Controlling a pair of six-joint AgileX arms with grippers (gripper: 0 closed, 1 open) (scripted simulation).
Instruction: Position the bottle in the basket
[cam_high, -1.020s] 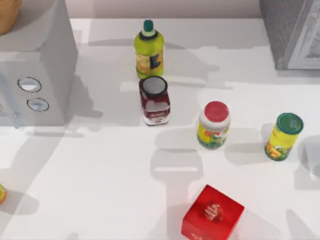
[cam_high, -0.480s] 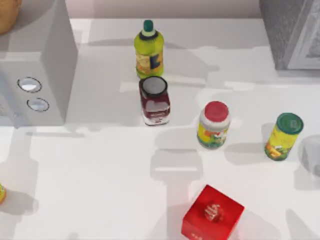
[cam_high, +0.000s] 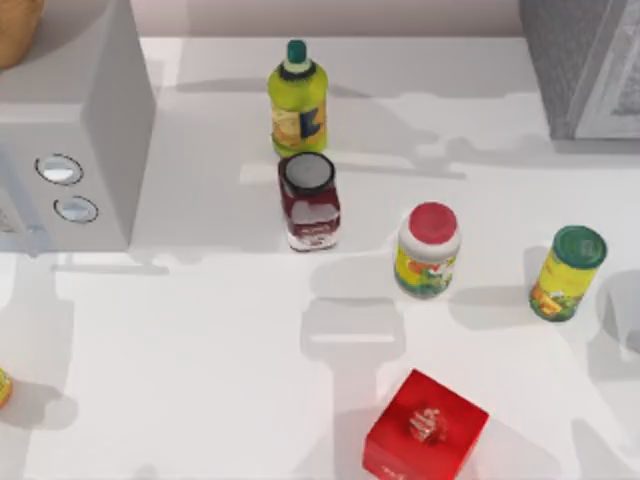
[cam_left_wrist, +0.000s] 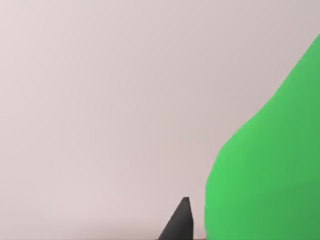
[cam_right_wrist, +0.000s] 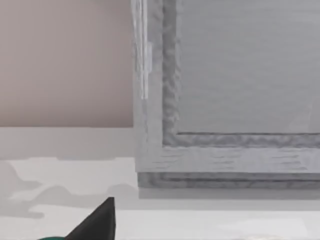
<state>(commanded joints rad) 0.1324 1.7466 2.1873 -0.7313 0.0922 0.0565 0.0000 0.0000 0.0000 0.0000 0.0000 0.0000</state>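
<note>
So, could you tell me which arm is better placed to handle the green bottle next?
Left, probably: the green bottle looms beside the left hand in its wrist view, while the right hand faces a grey cabinet.

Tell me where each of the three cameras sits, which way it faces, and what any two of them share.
Top view: above the table, looking down on jars, a red box and a yellow-green bottle; no arm in frame.
Left wrist view: on the left arm, facing a plain wall, a green bottle close beside one dark pincer finger.
Right wrist view: on the right arm, level with the table, facing a grey cabinet; one dark finger.
Shared: the grey cabinet also sits at the top view's right.
</note>
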